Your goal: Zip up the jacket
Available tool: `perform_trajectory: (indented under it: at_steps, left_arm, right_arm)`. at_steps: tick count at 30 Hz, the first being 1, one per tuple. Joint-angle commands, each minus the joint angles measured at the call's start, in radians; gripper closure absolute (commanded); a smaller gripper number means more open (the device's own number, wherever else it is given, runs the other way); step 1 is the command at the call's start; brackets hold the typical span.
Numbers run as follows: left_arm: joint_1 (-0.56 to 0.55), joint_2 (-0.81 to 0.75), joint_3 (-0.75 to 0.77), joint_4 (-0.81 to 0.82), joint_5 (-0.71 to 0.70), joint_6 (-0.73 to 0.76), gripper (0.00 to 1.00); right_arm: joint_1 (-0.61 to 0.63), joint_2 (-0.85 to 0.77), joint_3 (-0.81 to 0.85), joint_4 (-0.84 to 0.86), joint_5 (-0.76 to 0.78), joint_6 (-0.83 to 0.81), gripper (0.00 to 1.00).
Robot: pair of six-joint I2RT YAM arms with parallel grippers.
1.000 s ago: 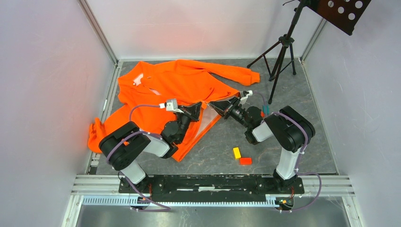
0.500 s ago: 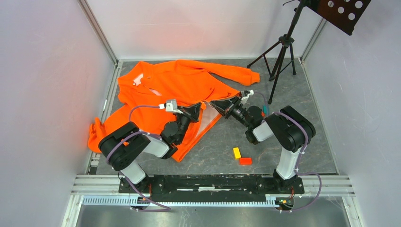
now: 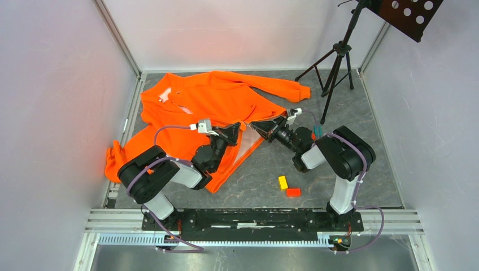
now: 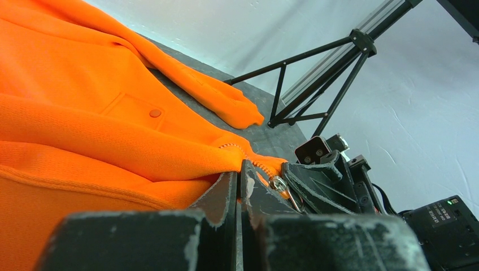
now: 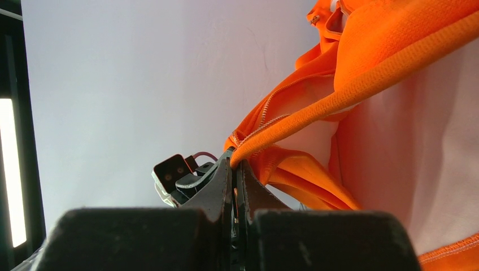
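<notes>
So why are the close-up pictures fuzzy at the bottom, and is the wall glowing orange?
Left wrist view: the left gripper blurs close to the lens; the jacket behind is sharp. Right wrist view: the right gripper blurs likewise, with a bright strip at the left edge. Top view: the back wall is tinted orange.

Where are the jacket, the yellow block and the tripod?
jacket (image 3: 214, 96): top view, its orange chest
yellow block (image 3: 282, 182): top view, its top face
tripod (image 3: 340, 48): top view, where its legs join
</notes>
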Motion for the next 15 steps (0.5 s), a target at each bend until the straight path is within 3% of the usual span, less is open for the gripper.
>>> perform_trajectory:
  at_steps: [1, 15]
  left_arm:
    - [-0.007, -0.027, 0.014, 0.067, -0.012, 0.036, 0.98]
    - [-0.007, -0.025, 0.015, 0.066, -0.017, 0.031, 0.98]
  right_arm:
    - [0.009, 0.003, 0.027, 0.478, -0.005, -0.008, 1.0]
    - [0.02, 0.01, 0.031, 0.479, -0.006, -0.009, 1.0]
